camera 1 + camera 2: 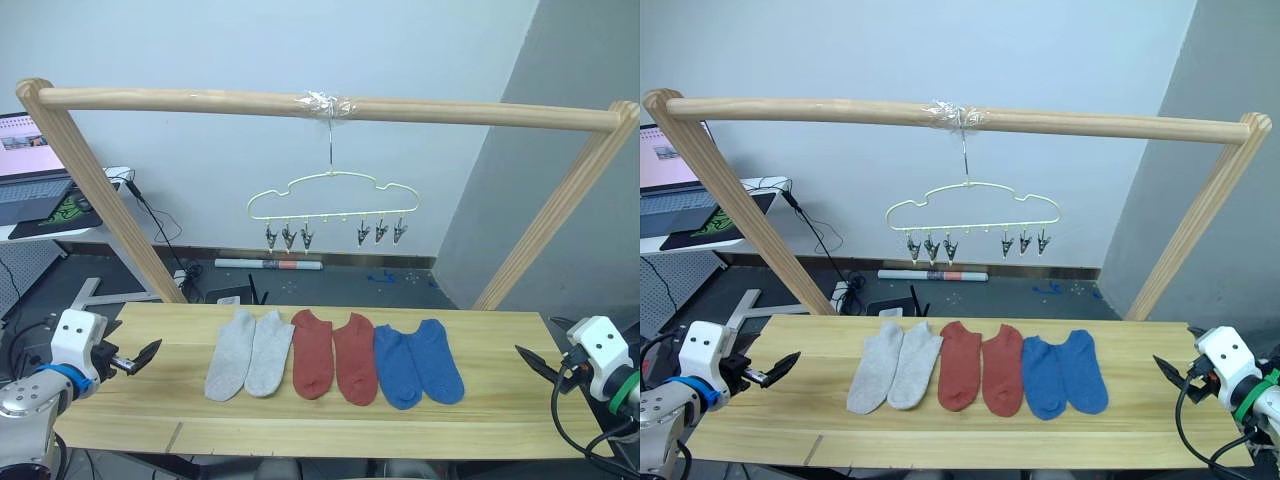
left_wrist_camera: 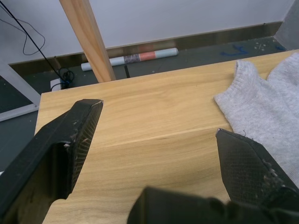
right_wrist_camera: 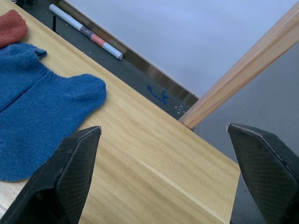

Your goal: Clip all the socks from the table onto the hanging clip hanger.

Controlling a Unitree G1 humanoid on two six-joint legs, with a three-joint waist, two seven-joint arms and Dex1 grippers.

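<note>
Six socks lie side by side in the middle of the wooden table: a light grey pair, a rust red pair and a blue pair. Above them the pale yellow clip hanger hangs by its hook from the bar, and its black clips hold nothing. My left gripper is open over the table's left end, left of the grey socks. At the right end, my right gripper is open too, with the blue sock ahead of it. Both grippers are empty.
A thick round wooden bar spans the top on two slanting wooden posts behind the table's back corners. A laptop sits on a side desk at far left. A rolled tube and cables lie on the floor behind.
</note>
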